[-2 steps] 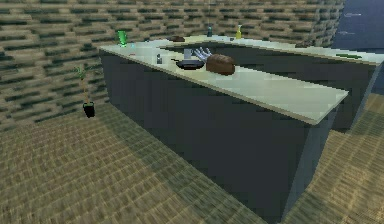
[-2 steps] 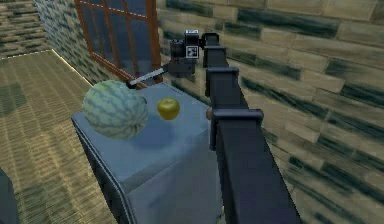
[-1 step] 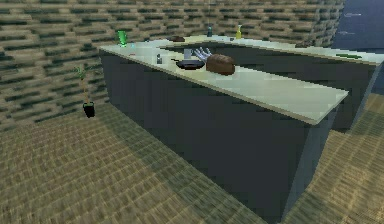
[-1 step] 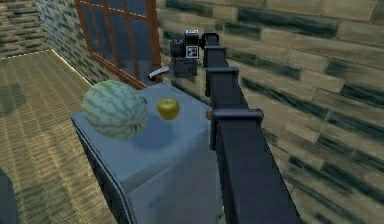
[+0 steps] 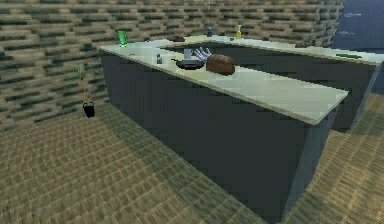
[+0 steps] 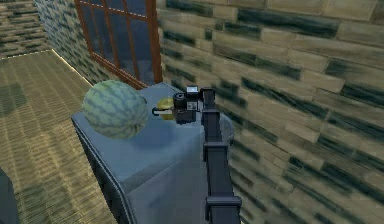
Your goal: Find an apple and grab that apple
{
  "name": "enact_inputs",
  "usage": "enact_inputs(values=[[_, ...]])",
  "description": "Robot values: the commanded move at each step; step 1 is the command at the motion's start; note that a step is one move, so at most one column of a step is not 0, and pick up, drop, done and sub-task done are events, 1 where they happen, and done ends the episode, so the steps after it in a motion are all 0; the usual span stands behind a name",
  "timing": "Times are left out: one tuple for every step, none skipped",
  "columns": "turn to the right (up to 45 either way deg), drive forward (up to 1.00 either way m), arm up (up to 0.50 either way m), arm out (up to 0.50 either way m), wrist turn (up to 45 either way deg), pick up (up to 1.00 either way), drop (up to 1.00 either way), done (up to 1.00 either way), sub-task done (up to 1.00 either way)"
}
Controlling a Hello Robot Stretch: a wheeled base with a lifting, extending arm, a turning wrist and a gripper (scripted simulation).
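I read the end effector [image 6: 177, 105] at a grey bench [image 6: 150, 165]; small yellowish blob [image 6: 163, 113], likely the apple, lies at its finger end, toward the arm side view's left; roundish, no long axis; can't tell contact, finger state, or whether anything's held; count: one yellowish blob, one big green round thing [image 6: 113, 108] just left of it, one arm [image 6: 215, 165].
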Motion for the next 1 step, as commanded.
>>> enact_inputs(values=[[0.0, 0.0, 0.0, 0.0, 0.0, 1.0, 0.0, 0.0, 0.0]])
